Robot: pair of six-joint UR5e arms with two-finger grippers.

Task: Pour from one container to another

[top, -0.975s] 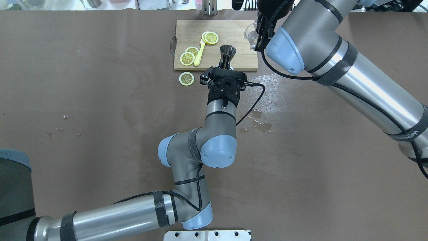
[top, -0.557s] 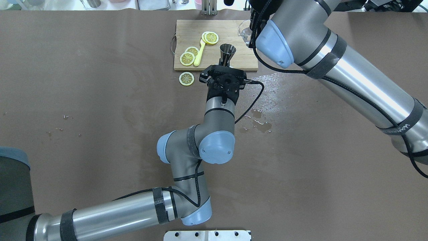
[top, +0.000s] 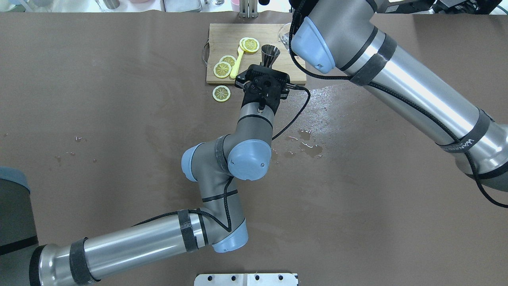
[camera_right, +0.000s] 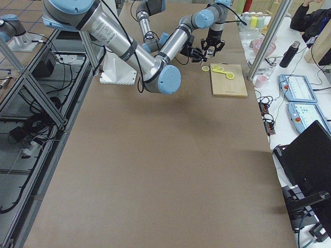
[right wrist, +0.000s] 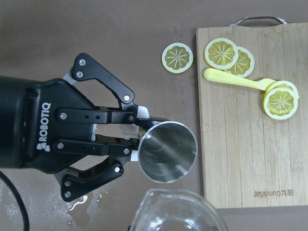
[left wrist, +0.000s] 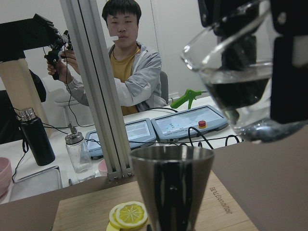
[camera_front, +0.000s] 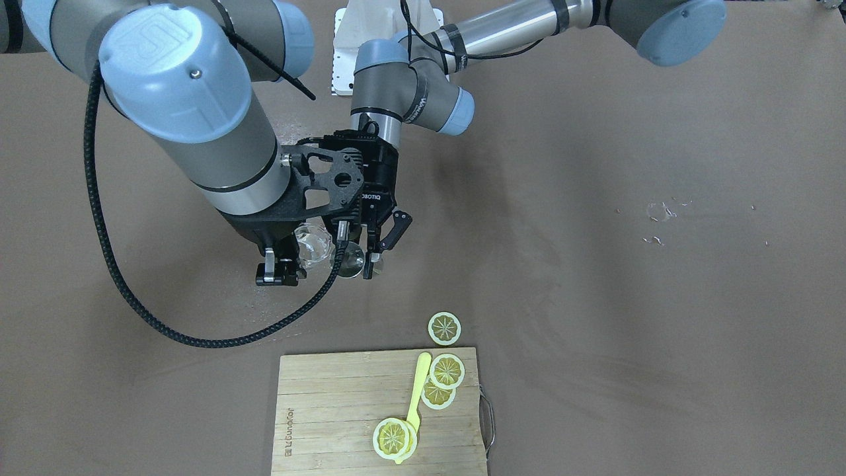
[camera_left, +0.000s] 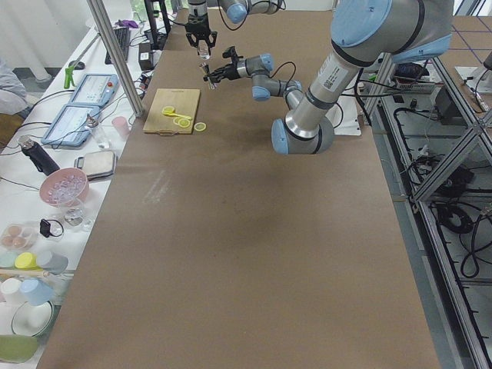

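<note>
Swinging across in the last second, right arm (top: 397,87) carries right gripper (camera_front: 305,254), clamped on glass (right wrist: 175,211) of clear liquid, just above and beside the metal cup (right wrist: 167,151). Left gripper (right wrist: 138,134), pinched on that cup's stem, holds it upright. Pour seems imminent.

One jigger (right wrist: 167,151), one beaker (right wrist: 175,211), five slices (right wrist: 177,57)
</note>
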